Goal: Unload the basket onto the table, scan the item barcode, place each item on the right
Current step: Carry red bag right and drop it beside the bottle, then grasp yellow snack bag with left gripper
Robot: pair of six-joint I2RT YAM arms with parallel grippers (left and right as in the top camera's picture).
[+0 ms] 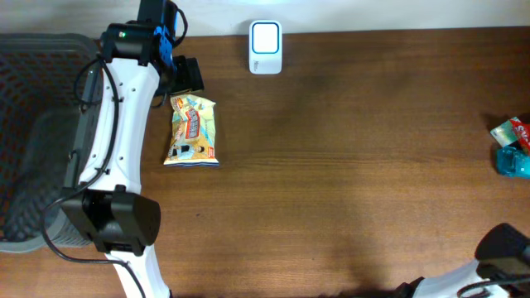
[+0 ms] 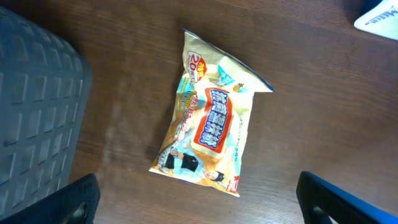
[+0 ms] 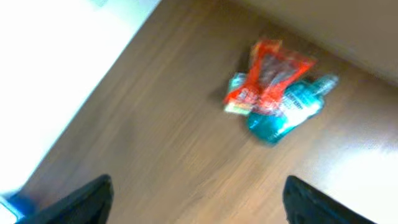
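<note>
A yellow snack bag (image 1: 192, 131) with a red label lies flat on the wooden table, left of centre. My left gripper (image 1: 188, 80) hovers just beyond the bag's far end. In the left wrist view the bag (image 2: 208, 124) lies ahead of my left gripper (image 2: 199, 211), which is open and holds nothing. No barcode shows on the bag's upper face. The white scanner (image 1: 265, 47) stands at the table's far edge. My right gripper (image 3: 199, 208) is open and empty over bare wood; its arm (image 1: 501, 248) is at the bottom right.
A grey mesh basket (image 1: 33, 124) stands on the table's left side, close to my left arm. A red packet (image 1: 515, 129) and a teal bottle (image 1: 513, 160) lie together at the right edge, the same packet (image 3: 267, 78) and bottle (image 3: 292, 109) ahead of my right gripper.
</note>
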